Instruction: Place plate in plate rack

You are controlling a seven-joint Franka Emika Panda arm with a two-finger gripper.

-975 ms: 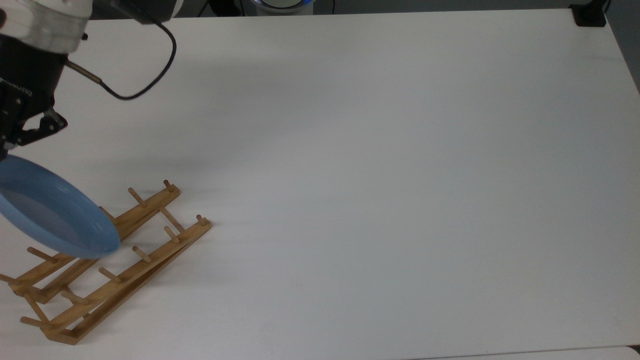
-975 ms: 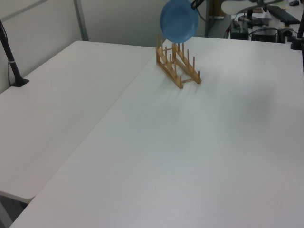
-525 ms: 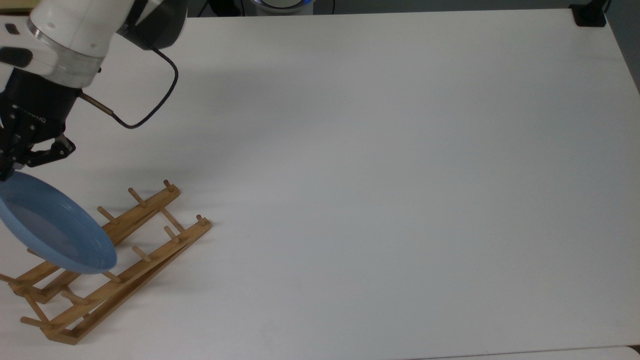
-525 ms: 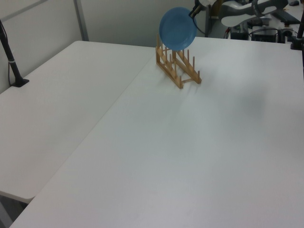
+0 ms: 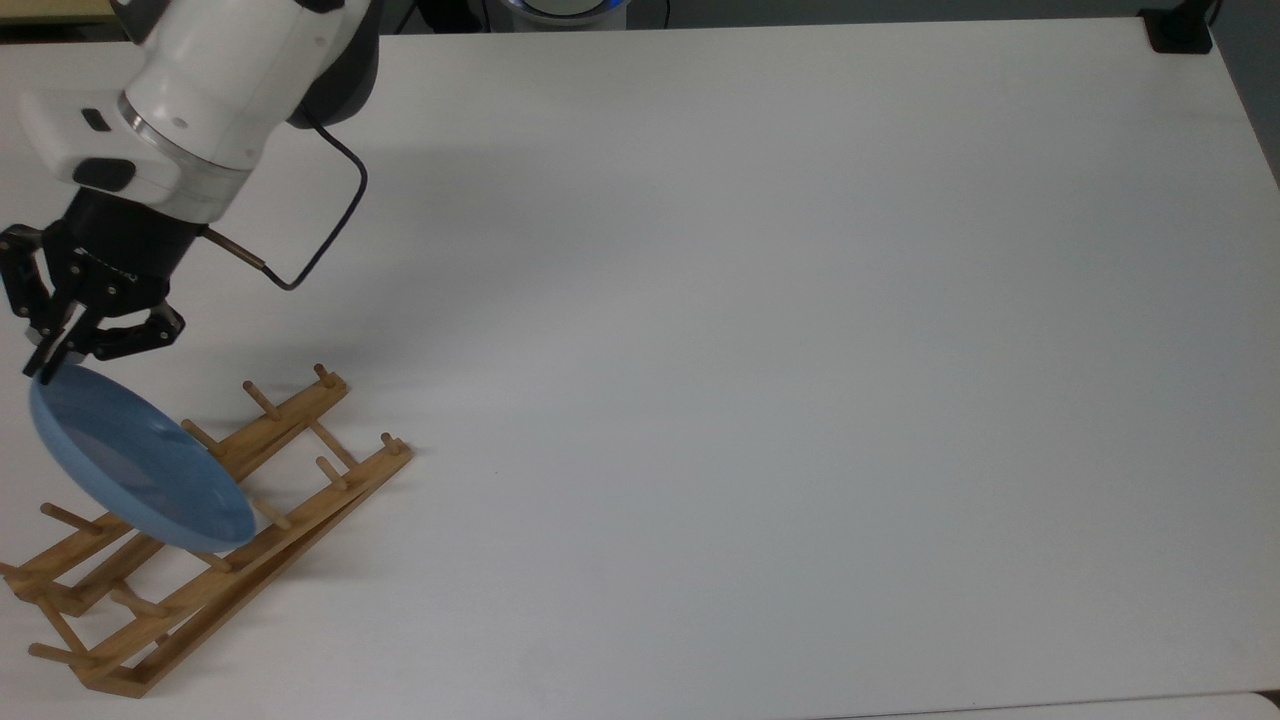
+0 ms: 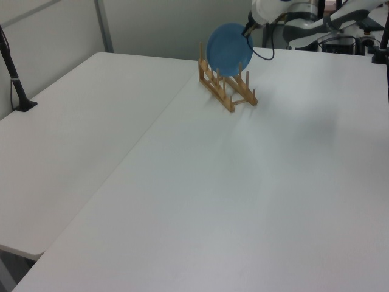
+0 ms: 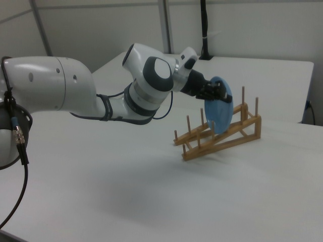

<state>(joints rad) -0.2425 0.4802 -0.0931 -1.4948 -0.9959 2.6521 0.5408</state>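
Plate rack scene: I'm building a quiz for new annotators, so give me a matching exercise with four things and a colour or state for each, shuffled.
Things:
1 plate
2 plate rack
3 gripper
4 table

Descriptions:
A light-brown wood with upright pegs
B white, flat
C black, jaws clamped on a rim
D glossy light blue, tilted on edge

Pairs: 1-D, 2-A, 3-C, 4-B

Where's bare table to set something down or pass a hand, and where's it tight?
Free: nearly the whole white table on the top view's right of the plate rack, out to the black mount at the far corner. Crowded: the top view's lower left, where the gripper holds the plate by its rim among the rack's pegs, arm and cable above.
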